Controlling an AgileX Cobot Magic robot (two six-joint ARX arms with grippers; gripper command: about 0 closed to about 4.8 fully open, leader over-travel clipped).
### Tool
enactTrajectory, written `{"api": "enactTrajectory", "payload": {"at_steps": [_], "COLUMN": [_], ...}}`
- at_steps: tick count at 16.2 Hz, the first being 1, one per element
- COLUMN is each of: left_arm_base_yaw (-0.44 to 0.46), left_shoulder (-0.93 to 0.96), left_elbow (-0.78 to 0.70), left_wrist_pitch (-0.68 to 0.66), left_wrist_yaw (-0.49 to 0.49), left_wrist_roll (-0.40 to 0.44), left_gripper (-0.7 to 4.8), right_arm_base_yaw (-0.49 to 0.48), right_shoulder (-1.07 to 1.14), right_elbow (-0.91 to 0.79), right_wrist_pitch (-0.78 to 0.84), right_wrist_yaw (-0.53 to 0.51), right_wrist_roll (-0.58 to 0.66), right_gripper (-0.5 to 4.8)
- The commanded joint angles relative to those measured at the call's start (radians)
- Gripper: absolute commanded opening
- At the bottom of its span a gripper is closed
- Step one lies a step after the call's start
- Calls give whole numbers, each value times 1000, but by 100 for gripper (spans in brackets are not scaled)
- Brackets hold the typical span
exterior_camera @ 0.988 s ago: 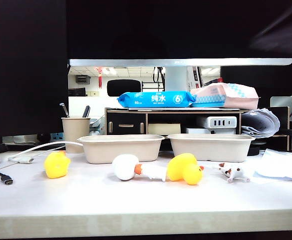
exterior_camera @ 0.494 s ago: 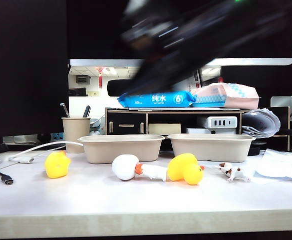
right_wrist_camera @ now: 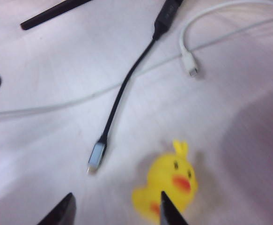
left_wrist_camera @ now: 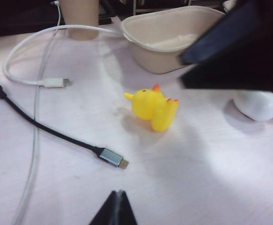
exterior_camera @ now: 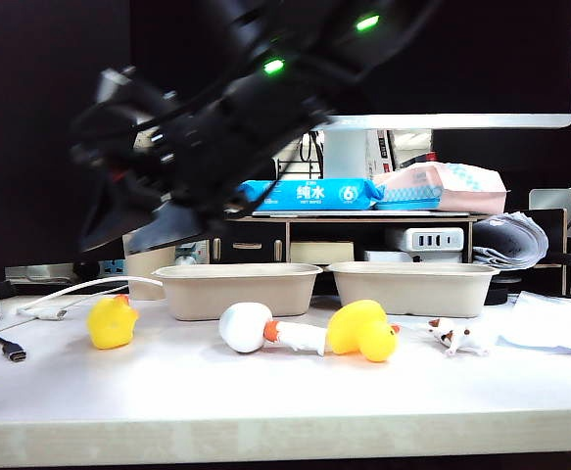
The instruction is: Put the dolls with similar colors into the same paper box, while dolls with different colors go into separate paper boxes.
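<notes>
The right claw (right_wrist_camera: pixel 115 208) hangs above the table (exterior_camera: pixel 265 392) with its fingers spread and nothing between them; one yellow duck (right_wrist_camera: pixel 166 190) lies just below and ahead of it, a black cable plug (right_wrist_camera: pixel 96 157) beside the duck and a white cable (right_wrist_camera: pixel 190 61) farther on. In the exterior view this right claw (exterior_camera: pixel 133 220) is blurred, reaching across to the left over that duck (exterior_camera: pixel 111 322). The left claw (left_wrist_camera: pixel 116 208) shows only pressed-together dark tips, low over the table, with the same duck ahead of it. To the right of the right claw lie the white bird (exterior_camera: pixel 246 327), the second yellow duck (exterior_camera: pixel 361 331) and the small patched animal (exterior_camera: pixel 458 336). Behind the dolls stand two paper boxes (exterior_camera: pixel 236 290) (exterior_camera: pixel 412 287), both apart from the claws.
</notes>
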Motion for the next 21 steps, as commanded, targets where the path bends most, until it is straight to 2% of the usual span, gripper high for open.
{"api": "enactTrajectory", "payload": {"at_steps": [1, 2, 7, 17, 21], "left_arm_base_yaw": [1, 1, 1, 1, 1], "left_shoulder": [0, 0, -4, -5, -5], "left_elbow": [2, 2, 2, 2, 2], "left_wrist_pitch": [8, 8, 8, 8, 8], "left_wrist_yaw": [3, 3, 3, 3, 3], "left_wrist_roll": [4, 4, 4, 4, 4], "left_gripper": [-5, -5, -5, -5, -5], "right_arm_base_yaw": [26, 29, 42, 61, 63], "right_shoulder": [52, 69, 131, 214, 233], "right_elbow": [53, 69, 84, 88, 93], "right_wrist_pitch": [-6, -16, -17, 72, 72], "right_wrist_yaw": [98, 131, 212, 212, 230], "right_wrist_roll": [-2, -2, -1, 21, 25], "right_gripper": [251, 279, 284, 280, 187]}}
